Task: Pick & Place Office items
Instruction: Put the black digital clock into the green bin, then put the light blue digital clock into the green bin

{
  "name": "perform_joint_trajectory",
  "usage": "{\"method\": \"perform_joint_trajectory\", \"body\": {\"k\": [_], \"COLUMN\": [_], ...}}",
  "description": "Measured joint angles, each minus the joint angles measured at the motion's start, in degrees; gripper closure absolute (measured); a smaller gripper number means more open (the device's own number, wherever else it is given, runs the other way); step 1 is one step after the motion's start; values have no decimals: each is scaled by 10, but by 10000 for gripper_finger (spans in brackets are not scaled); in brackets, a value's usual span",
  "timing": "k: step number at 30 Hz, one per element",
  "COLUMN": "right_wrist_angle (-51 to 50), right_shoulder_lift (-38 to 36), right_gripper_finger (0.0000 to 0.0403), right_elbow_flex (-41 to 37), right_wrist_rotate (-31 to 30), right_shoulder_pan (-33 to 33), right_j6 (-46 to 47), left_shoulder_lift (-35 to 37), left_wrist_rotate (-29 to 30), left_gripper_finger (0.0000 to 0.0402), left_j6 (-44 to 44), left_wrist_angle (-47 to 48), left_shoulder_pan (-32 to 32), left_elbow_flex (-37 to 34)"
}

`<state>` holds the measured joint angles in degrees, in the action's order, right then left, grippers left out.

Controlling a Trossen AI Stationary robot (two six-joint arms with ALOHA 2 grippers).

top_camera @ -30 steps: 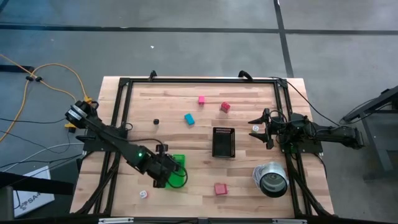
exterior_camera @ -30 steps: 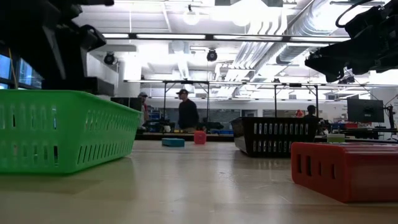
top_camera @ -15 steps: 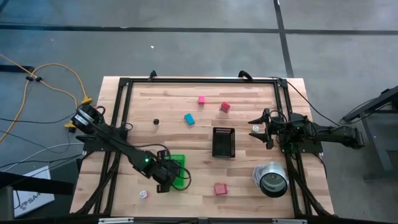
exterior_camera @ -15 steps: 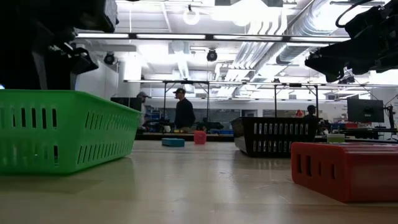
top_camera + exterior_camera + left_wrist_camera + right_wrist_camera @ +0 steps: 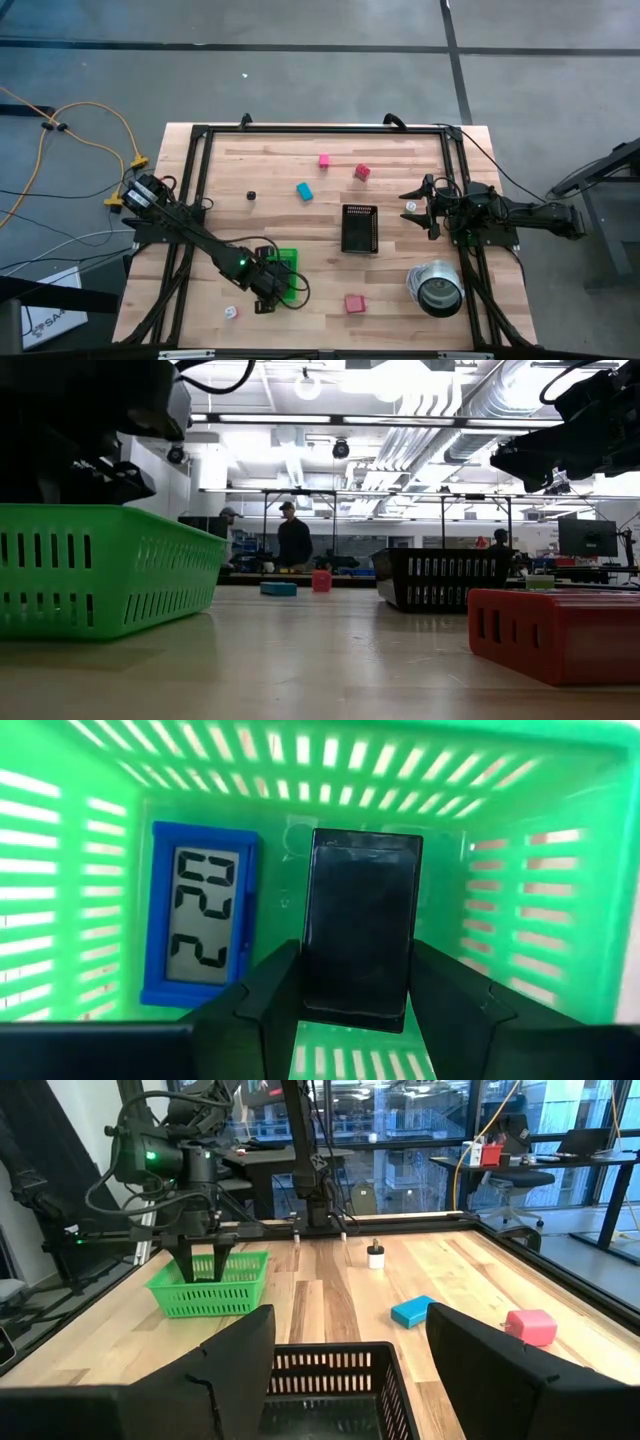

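Observation:
My left gripper point(image 5: 272, 290) reaches down into the bright green tray point(image 5: 290, 262) near the table's front left and is shut on a flat black rectangular piece point(image 5: 360, 900). A blue piece with a grey number display point(image 5: 198, 925) lies flat on the tray's floor beside it. Pink point(image 5: 324, 159), red point(image 5: 361, 172) and light blue point(image 5: 304, 190) pieces and a tiny black one point(image 5: 252, 195) rest on the far half of the table. My right gripper point(image 5: 416, 205) waits open at the right side, level, holding nothing. My left gripper pinches the black piece by its two long sides point(image 5: 312, 975), at the end nearest the wrist, between its two fingers point(image 5: 275, 990). The fingers slant steeply down from above and run along the piece, which sticks out past their tips inside the tray. Whether it touches the tray's floor I cannot tell.
A black slotted basket point(image 5: 359, 228) stands mid-table, in front of my right gripper. A silver can point(image 5: 437, 287) lies at the near right. A red-pink block point(image 5: 354, 303) and a small white piece point(image 5: 231, 312) sit near the front edge. A black frame point(image 5: 320, 128) rims the table.
My left gripper has sunk into the green tray with the black piece and shifted a little toward the table's near edge, rolling slightly. It stays shut on the piece. The tray has kept its place.

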<state>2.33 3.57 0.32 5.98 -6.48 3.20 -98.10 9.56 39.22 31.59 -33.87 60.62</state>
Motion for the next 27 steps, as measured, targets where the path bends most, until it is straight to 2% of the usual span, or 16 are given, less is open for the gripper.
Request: {"method": "perform_joint_trajectory", "body": {"k": [14, 27], "right_wrist_angle": [0, 0], "right_shoulder_lift": [0, 0], "right_gripper_finger": [155, 155], "right_elbow_flex": [0, 0], "right_wrist_rotate": [0, 0], "right_shoulder_pan": [0, 0], "right_j6": [0, 0], "left_shoulder_lift": [-7, -7], "left_wrist_rotate": [-9, -13], "left_gripper_finger": [217, 214], "left_j6": [26, 27], "left_wrist_angle": [1, 0], "left_shoulder_pan": [0, 0], "left_elbow_flex": [0, 0]}}
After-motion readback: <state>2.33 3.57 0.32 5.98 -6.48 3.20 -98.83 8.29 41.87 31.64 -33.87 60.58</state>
